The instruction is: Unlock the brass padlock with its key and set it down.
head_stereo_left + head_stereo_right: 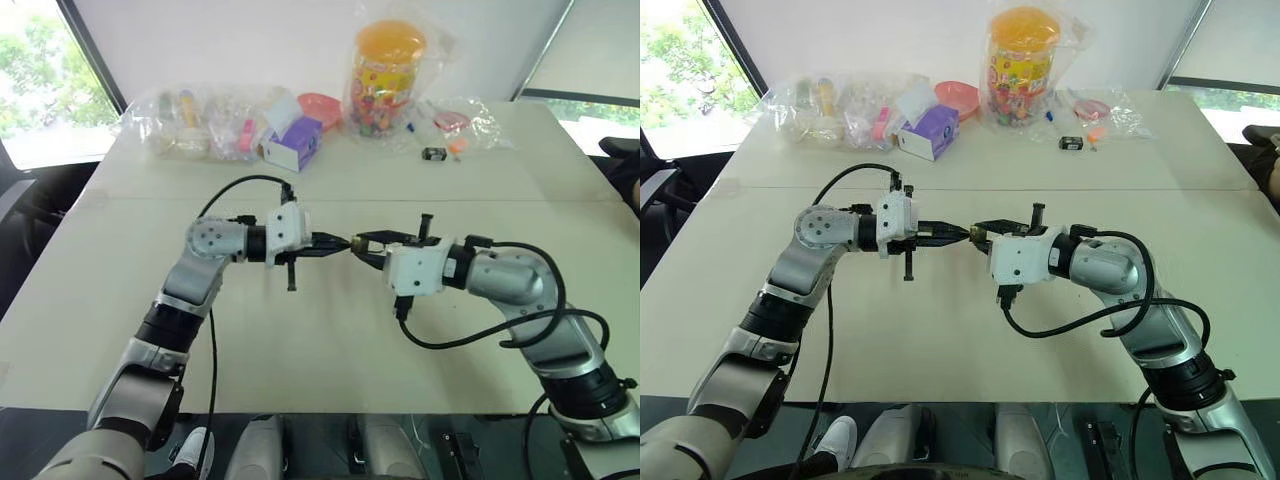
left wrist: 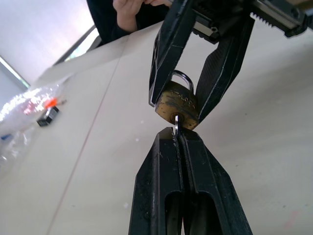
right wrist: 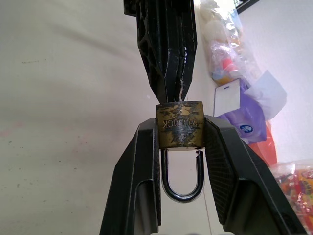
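- Key (image 2: 176, 128) pinched in left gripper (image 2: 179, 139), fingers together on it, tip seated in keyhole of brass padlock (image 2: 177, 105), frame centre.
- Right gripper (image 3: 179, 128) clamps padlock body from both sides above table (image 1: 330, 330), likely bracing it for the turn.
- Shackle (image 3: 182, 178) looks popped free at one end; unlocked, probably.
- Key head hidden between fingers.

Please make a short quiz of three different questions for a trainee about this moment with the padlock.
1. True or false: the brass padlock lies on the table.
2. Which hand pinches the key? A) left hand B) right hand
3. Fill in: in the right wrist view, one end of the shackle looks ____ of the body.

Key: 1 false, the right hand grips it above the table; 2 A; 3 out (apparently unlocked).
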`<state>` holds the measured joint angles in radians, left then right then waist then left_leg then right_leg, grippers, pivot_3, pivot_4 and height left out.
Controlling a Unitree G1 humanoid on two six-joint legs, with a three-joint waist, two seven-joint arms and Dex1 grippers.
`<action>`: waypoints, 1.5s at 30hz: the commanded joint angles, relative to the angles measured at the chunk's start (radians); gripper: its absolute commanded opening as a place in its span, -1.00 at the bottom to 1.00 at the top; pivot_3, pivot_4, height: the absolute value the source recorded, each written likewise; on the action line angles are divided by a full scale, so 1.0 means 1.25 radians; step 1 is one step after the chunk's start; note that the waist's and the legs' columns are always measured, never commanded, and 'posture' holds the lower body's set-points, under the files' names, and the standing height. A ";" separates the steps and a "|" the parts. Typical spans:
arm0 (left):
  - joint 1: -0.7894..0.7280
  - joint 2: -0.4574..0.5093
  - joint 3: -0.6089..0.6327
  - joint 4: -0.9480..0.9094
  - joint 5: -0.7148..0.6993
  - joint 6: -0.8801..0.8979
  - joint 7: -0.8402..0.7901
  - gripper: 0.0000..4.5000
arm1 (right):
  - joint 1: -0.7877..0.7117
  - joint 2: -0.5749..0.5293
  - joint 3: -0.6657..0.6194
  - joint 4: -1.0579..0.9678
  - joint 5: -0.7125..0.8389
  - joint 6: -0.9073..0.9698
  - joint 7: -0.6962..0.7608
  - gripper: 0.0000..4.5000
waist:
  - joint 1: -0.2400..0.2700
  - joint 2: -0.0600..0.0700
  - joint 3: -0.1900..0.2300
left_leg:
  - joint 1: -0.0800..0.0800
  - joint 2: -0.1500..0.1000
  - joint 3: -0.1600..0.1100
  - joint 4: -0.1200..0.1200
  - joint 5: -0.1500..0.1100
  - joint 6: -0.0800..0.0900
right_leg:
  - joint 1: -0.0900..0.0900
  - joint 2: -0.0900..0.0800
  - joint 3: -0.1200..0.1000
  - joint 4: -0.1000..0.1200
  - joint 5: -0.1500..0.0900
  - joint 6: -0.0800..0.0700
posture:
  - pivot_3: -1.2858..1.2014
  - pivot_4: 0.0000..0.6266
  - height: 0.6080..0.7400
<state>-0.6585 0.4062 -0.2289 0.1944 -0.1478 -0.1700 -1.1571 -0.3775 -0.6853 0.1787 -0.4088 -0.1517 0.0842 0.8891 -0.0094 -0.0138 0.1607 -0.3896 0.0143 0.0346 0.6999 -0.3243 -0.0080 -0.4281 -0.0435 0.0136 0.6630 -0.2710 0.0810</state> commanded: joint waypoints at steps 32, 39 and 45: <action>-0.019 -0.032 0.090 -0.084 -0.371 0.825 0.100 0.68 | -0.023 -0.032 0.033 0.003 -0.033 -0.065 0.013 -0.69 | -0.001 0.000 0.000 | 0.000 0.000 -0.001 0.000 0.000 0.000 | 0.000 0.000 0.000 0.000 0.000 0.000 | 0.03 -0.52 0.92; -0.021 -0.053 0.091 -0.063 -0.372 0.817 0.107 0.68 | -0.023 -0.032 0.032 -0.002 -0.034 -0.063 0.012 -0.69 | -0.001 0.000 0.000 | 0.000 0.000 -0.001 0.000 0.000 0.000 | 0.000 0.000 0.000 0.000 0.000 0.000 | 0.03 -0.52 0.92; -0.011 -0.054 0.071 -0.073 -0.360 0.804 0.093 -0.14 | -0.020 -0.035 0.030 -0.007 -0.035 -0.061 0.012 -0.69 | -0.001 0.000 0.000 | 0.000 0.000 -0.001 0.000 0.000 0.000 | 0.000 0.000 0.000 0.000 0.000 0.000 | 0.03 -0.52 0.92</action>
<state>-0.6708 0.3422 -0.1427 0.1197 -0.5979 0.8550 -1.0286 -0.3878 -0.7211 0.2327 -0.3876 -0.1960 0.0148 0.9086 -0.0108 -0.0143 0.1610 -0.3896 0.0143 0.0338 0.7001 -0.3244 -0.0078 -0.4280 -0.0437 0.0136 0.6632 -0.2710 0.0811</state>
